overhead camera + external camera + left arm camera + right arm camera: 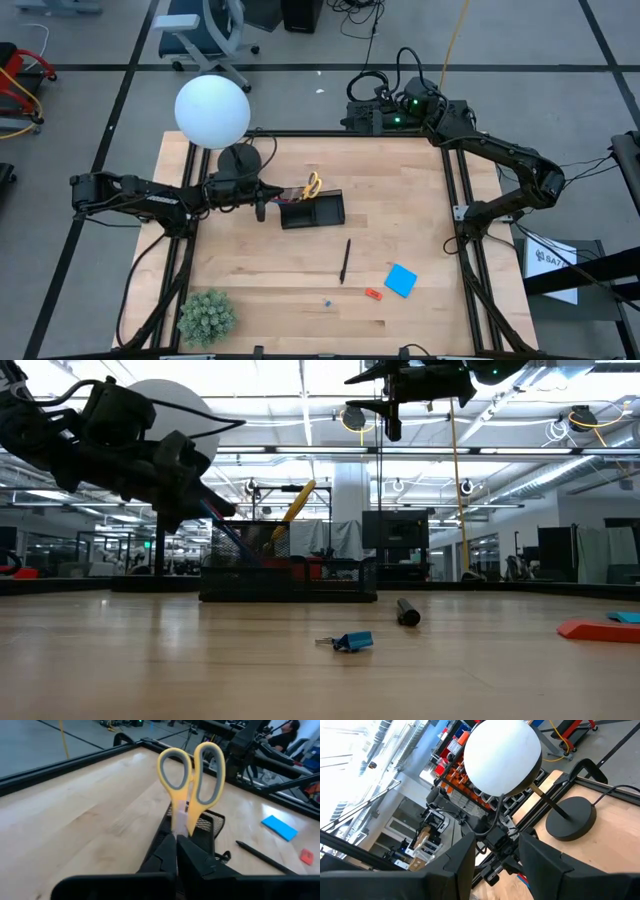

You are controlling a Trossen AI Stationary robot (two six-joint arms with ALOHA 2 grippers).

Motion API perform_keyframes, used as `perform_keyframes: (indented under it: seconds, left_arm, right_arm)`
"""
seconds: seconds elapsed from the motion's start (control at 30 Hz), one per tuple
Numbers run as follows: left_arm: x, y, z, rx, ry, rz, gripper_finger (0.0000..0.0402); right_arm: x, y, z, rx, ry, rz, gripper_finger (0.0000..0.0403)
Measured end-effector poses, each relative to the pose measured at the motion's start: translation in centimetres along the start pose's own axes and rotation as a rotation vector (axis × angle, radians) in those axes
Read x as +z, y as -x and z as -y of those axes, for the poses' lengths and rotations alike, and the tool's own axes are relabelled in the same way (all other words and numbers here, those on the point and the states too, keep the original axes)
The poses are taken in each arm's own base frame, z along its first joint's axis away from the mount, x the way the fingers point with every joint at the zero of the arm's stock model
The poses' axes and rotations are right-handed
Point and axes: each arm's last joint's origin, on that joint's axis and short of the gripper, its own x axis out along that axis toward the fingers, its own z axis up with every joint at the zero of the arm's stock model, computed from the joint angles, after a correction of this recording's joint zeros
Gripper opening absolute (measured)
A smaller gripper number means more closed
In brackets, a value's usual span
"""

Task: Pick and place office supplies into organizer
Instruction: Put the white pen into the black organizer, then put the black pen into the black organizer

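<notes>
Yellow-handled scissors (pixel 190 770) point handles-up over the left end of the black mesh organizer (pixel 322 212), with my left gripper (pixel 177 845) shut beside them. In the low view the scissors (pixel 298 502) slant up to the right above the organizer (pixel 290 575), which holds a blue and a red pen. A black pen (pixel 345 260), a blue note pad (pixel 401 280), a red-orange piece (pixel 373 294) and a tiny blue item (pixel 327 300) lie on the table. My right gripper (pixel 495 862) hangs open, high over the far edge. My left gripper holds nothing between its two shut fingers, which come nearly level from the table's left and end left of the scissors. The handles (pixel 312 183) rise tilted beyond the fingertips.
A white globe lamp (pixel 212 110) on a round black base (pixel 240 160) stands right behind my left arm. A green plant (pixel 207 315) sits at the near left corner. The black pen and the tiny blue item lie between the organizer and the near edge.
</notes>
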Motion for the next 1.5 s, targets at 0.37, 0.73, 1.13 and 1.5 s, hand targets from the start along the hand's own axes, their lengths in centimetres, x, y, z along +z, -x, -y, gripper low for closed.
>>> perform_keyframes:
  seconds: [0.37, 0.73, 1.13, 1.5]
  left_arm:
    - [0.8, -0.3, 0.3, -0.023, 0.091, 0.021, 0.0126]
    - [6.6, -2.4, 2.4, -0.137, 0.079, 0.062, 0.0199]
    - [14.9, -3.2, 5.5, -0.171, 0.097, 0.055, 0.0178]
    - [20.5, -1.5, 5.1, -0.218, 0.291, 0.197, 0.0153]
  right_arm:
    - [-0.1, -0.1, -0.1, 0.003, 0.011, -0.003, 0.0144]
    - [0.1, -0.1, -0.3, 0.03, 0.059, 0.007, 0.0144]
    - [0.5, 0.3, -2.2, 0.332, 0.206, -0.103, 0.0144]
    - [0.0, 0.4, -3.6, 0.481, 0.333, -0.193, 0.0144]
